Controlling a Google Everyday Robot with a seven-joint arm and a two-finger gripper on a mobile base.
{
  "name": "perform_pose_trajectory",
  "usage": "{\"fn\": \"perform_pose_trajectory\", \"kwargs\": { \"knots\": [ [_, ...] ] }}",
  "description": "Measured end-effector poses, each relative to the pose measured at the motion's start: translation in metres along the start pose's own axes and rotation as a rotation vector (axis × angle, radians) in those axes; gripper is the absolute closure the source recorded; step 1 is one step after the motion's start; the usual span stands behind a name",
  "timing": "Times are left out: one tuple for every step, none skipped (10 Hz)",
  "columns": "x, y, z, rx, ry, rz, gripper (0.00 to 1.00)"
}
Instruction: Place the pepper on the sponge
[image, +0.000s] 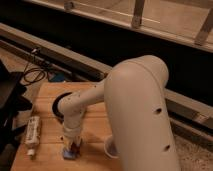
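The light-blue sponge (68, 154) lies near the front of the wooden table (50, 95), partly covered by the arm's wrist. My gripper (73, 146) points down at a slant right over the sponge, at the end of the white arm (135, 110). A small dark red-brown bit, the pepper (75, 147), shows at the gripper's tip, just above or touching the sponge. I cannot tell whether it is held or resting.
A long white bottle (32, 135) lies on the table's left side. A dark round object (61, 104) sits behind the arm. The rim of a clear cup (108, 148) peeks out beside the arm's big white link. Cables (32, 75) lie on the floor at the left.
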Motion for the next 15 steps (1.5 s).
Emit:
{"fn": "perform_pose_trajectory", "kwargs": {
  "knots": [
    [0.000, 0.001, 0.000, -0.006, -0.003, -0.003, 0.69],
    [0.000, 0.001, 0.000, -0.013, -0.004, -0.004, 0.59],
    [0.000, 0.000, 0.002, -0.019, -0.001, -0.006, 0.49],
    [-0.001, 0.002, 0.002, -0.024, 0.002, -0.011, 0.39],
    [-0.001, 0.003, 0.003, -0.029, 0.003, -0.015, 0.29],
    [-0.001, 0.002, 0.003, -0.032, 0.002, -0.016, 0.22],
    [0.000, 0.001, 0.002, -0.034, 0.001, -0.016, 0.20],
    [0.000, 0.001, 0.002, -0.033, -0.001, -0.016, 0.20],
    [0.001, 0.002, 0.000, -0.029, -0.005, -0.014, 0.20],
    [0.000, 0.003, -0.005, -0.019, -0.021, -0.010, 0.20],
    [0.001, 0.004, -0.015, 0.004, -0.043, -0.002, 0.20],
    [0.002, 0.004, -0.023, 0.020, -0.062, 0.006, 0.20],
    [0.002, 0.006, -0.030, 0.035, -0.081, 0.010, 0.20],
    [0.000, 0.007, -0.034, 0.037, -0.091, 0.007, 0.20],
    [0.001, 0.007, -0.031, 0.024, -0.073, 0.002, 0.20]
  ]
}}
